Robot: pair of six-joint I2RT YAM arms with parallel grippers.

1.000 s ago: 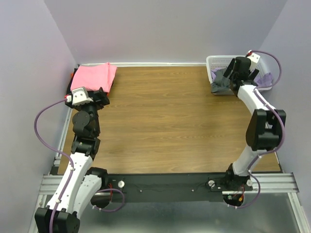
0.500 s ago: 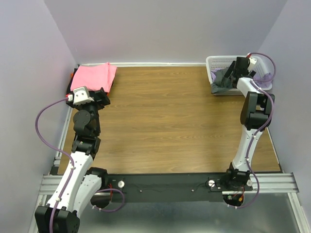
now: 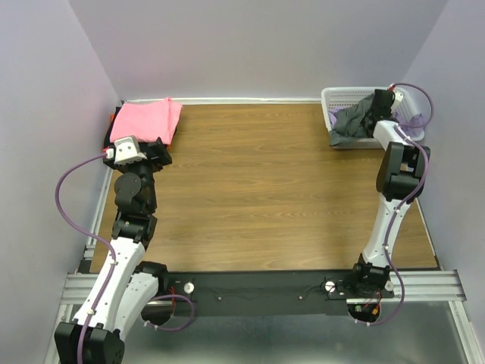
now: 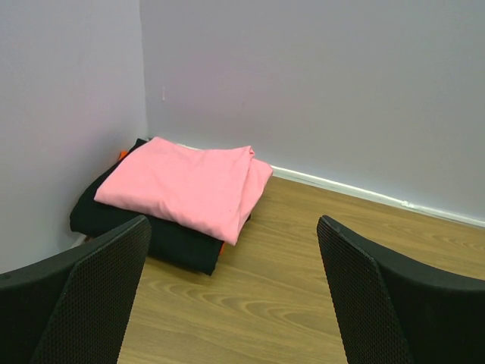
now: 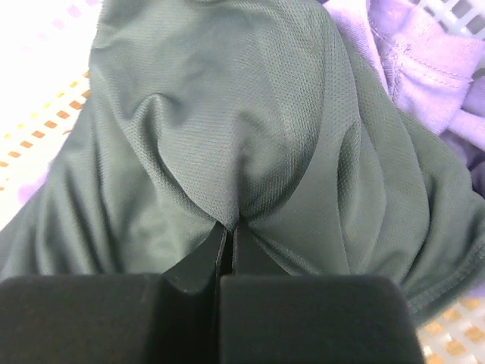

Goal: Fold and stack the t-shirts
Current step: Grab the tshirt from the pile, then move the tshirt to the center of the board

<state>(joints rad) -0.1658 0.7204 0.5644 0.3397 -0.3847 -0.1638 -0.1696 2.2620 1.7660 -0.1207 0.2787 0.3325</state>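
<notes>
Pink shirt (image 3: 145,120) folded atop a black shirt (image 4: 114,220); the stack lies far left of the basket (image 3: 327,95).
Beside that stack, the left gripper (image 4: 233,227) gapes wide, empty. Inside the basket, the right gripper (image 5: 229,231) is pinched tight on a fold of the grey shirt (image 5: 227,114). Two shirts appear done; the grey and lavender shirts (image 5: 424,68) are not yet folded.

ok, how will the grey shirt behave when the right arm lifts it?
Probably floppy: the grey shirt puckers into folds at the right gripper, so it should drape. Likely light, given the thin mesh knit. It may drag the lavender shirt along.
</notes>
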